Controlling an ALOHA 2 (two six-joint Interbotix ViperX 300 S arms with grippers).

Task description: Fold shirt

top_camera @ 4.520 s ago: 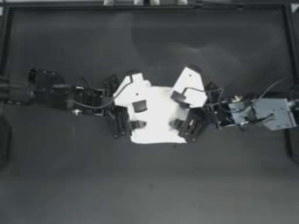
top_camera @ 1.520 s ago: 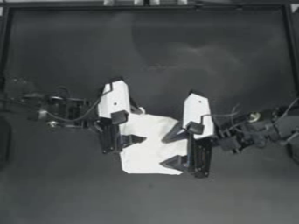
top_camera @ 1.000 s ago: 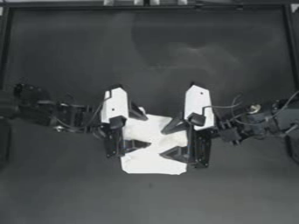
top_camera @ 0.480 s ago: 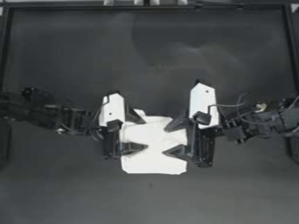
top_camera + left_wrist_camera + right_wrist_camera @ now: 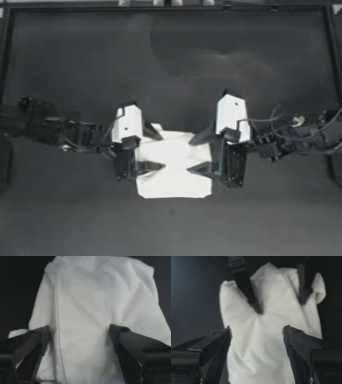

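Your two pincers sit over the plain white short-sleeved T-shirt of soft cloth, which lies bunched into a compact, roughly square bundle just below the middle of the top view, on the dark table.

Nearest first, in the left wrist view: your left pincer has its two dark jaws spread wide, one on each side of a broad stretch of creased white cloth, with nothing pinched between them. The fabric runs away from the jaws to a rounded edge at the far end.

In the right wrist view your right pincer is likewise released, jaws apart and straddling the cloth. Beyond it, at the far end of the bundle, the other arm's dark jaws reach down onto the fabric.

From above, the left pincer comes in from the left of the frame and rests at the bundle's left edge; the right pincer comes in from the right and rests at its right edge (the two face each other across the cloth). The lower edge of the shirt lies flat and straight, its upper edge more rumpled.
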